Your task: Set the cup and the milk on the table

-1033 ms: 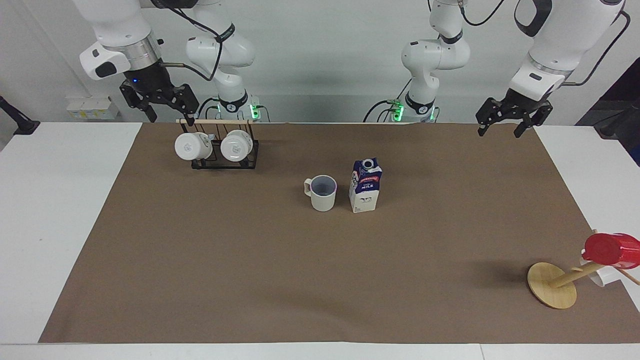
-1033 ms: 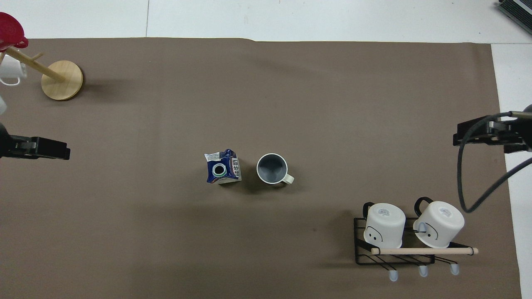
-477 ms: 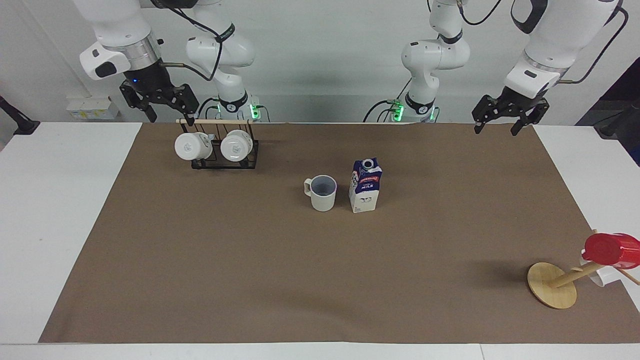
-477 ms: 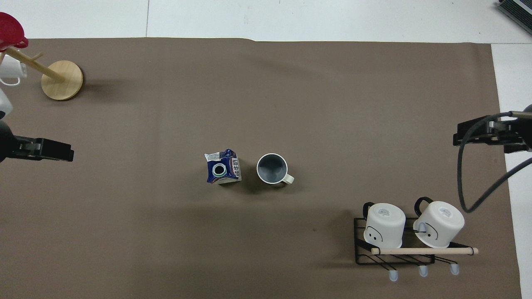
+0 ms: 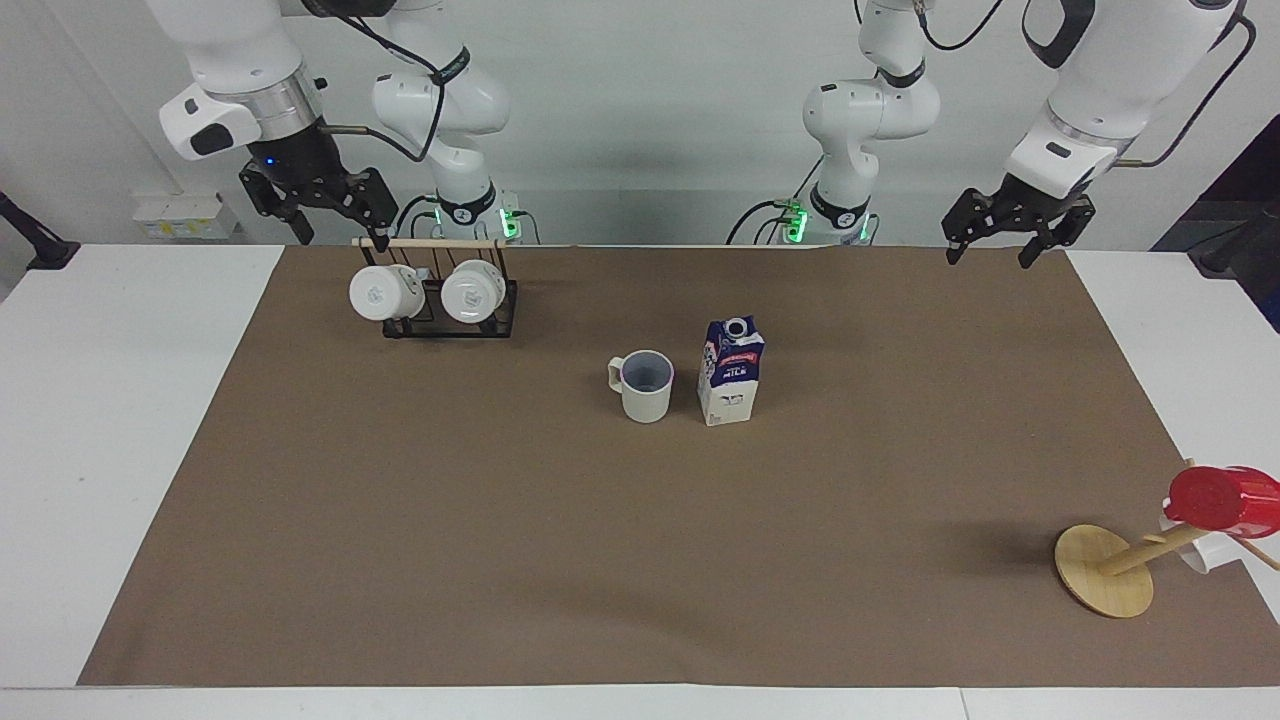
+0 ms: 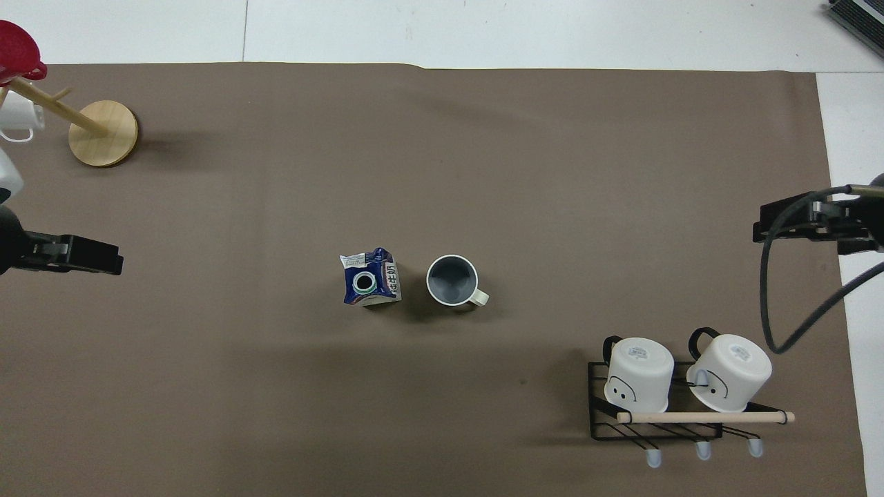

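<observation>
The cup (image 5: 645,386), cream-white with a grey-blue inside, stands upright on the brown paper of the table (image 5: 640,560), near its middle. The milk (image 5: 730,372) stands upright right beside it, toward the left arm's end. Both also show in the overhead view, the cup (image 6: 452,279) and the milk (image 6: 370,279). My left gripper (image 5: 988,256) is open and empty, raised over the paper at the left arm's end, about midway along that end. My right gripper (image 5: 340,236) is open and empty, raised by the mug rack. Neither gripper touches the cup or the milk.
A black wire rack (image 5: 450,320) with two white mugs and a wooden bar stands close to the robots at the right arm's end. A tilted wooden mug tree (image 5: 1105,572) carrying a red cup (image 5: 1220,498) stands at the left arm's end, far from the robots.
My left gripper has drifted slightly toward the robots' edge of the table. The right gripper, the cup and the milk have not moved.
</observation>
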Robot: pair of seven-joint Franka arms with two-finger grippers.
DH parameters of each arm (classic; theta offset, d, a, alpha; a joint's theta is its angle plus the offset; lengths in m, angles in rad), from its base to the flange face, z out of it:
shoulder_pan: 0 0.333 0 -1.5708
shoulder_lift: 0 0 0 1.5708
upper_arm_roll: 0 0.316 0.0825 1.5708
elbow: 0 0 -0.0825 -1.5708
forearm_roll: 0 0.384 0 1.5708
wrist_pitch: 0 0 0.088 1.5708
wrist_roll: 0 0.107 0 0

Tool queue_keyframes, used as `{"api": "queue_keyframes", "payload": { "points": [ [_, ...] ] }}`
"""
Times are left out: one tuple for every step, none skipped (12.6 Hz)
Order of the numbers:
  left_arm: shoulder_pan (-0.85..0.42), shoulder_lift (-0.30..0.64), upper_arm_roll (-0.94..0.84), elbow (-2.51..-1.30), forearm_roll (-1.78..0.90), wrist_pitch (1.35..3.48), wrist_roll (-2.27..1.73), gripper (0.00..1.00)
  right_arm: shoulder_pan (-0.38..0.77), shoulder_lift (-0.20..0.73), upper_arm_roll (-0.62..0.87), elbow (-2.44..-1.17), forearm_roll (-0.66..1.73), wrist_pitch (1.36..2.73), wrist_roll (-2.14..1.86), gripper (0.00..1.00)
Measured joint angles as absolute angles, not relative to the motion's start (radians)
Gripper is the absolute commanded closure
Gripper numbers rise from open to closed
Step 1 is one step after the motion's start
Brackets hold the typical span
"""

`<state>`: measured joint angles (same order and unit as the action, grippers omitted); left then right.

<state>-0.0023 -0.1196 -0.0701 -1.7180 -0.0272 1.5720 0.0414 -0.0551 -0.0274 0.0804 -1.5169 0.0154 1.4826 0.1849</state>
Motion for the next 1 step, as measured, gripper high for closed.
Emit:
{"api": "queue_keyframes", "payload": {
  "points": [
    [-0.002, -0.120, -0.070, -1.718, -0.027, 1.568, 0.041, 0.00, -0.055, -0.027, 0.080, -1.517, 0.015, 1.483, 0.185, 0.00]
  ]
}}
